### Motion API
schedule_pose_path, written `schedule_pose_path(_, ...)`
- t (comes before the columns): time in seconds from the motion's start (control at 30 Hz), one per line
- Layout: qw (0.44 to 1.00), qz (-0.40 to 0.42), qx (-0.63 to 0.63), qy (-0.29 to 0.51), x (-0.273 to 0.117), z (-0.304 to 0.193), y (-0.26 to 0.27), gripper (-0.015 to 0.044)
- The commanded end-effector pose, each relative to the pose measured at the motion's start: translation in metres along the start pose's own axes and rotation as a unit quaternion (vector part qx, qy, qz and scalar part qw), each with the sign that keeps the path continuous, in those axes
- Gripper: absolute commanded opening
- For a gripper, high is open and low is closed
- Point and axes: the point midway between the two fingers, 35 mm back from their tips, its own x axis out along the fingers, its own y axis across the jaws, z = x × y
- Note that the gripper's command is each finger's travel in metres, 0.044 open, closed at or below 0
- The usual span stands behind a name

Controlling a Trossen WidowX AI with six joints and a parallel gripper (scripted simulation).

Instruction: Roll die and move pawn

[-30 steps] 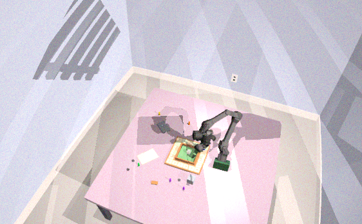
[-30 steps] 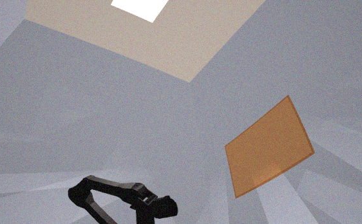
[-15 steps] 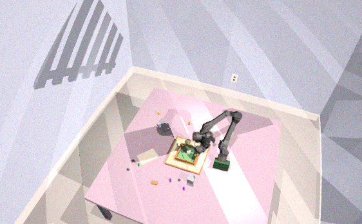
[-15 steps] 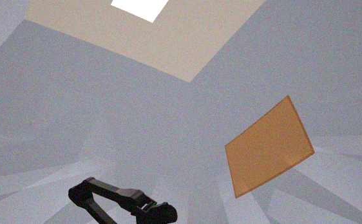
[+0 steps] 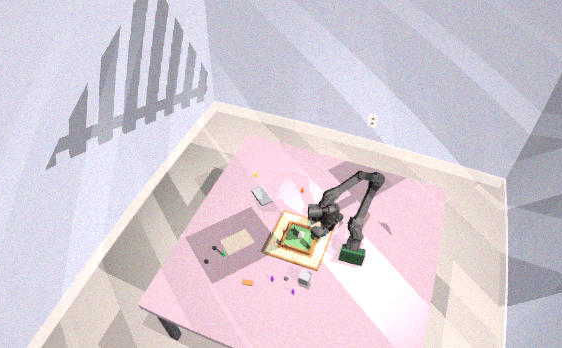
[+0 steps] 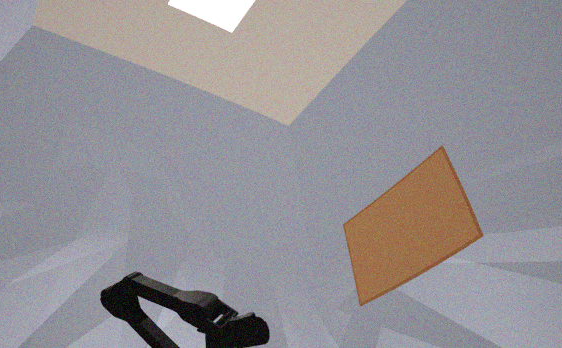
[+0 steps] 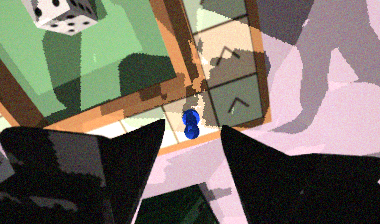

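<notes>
"What does the top view give you?"

"A pink table [image 5: 372, 305], with the board [image 5: 273, 248] [image 7: 239, 107] just below and right of the middle of the frame. The tray [image 5: 291, 243] [image 7: 111, 108] is at its center, and the die [image 5: 300, 235] [image 7: 66, 16] lies inside. The arm [image 5: 368, 202] [image 6: 164, 294] rises from a green block [image 5: 352, 255] [image 7: 178, 207] to the right of the board and bends back over the board's upper right part."

"Anything around it?"

"A gray box [image 5: 304, 278] below the board, 2 purple pieces near it, and an orange block [image 5: 247, 282] farther left. A gray tablet [image 5: 262, 196] lies above and left of the board."

"And the exterior view?"

"Only the arm, dark at the lower left and cut off by the bottom edge, plus an orange panel [image 6: 412, 225] on the right. The board is out of frame, and I can't tell the claw's state from there."

"The wrist view, then?"

"The claw [image 7: 193, 127] is open, its 2 black fingers well apart. The blue pawn [image 7: 191, 125] sits between them, with a gap on both sides. It's on a pale square just left of the shaded corner square, right at the middle of the frame."

"The die?"

"Upper left, inside the green tray, cut by the top edge. Black pips show on its white faces, but I can't tell the count on top."
</notes>
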Motion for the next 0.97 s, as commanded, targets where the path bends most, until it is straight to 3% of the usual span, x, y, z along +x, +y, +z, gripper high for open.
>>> schedule_pose_path(0.0, 1.000, 0.005, 0.001, -0.002, -0.028, 0.002, 0.003, 0.0341)
schedule_pose_path(0.13, 1.000, 0.002, -0.001, -0.002, -0.046, 0.001, 0.002, 0.0440)
schedule_pose_path(0.3, 1.000, 0.005, -0.019, -0.002, -0.057, 0.002, 0.008, 0.0440)
schedule_pose_path(0.57, 0.975, 0.005, -0.220, -0.002, -0.127, -0.022, 0.065, 0.0440)
schedule_pose_path(0.93, 0.979, 0.008, -0.202, -0.006, -0.121, -0.018, 0.062, 0.0440)
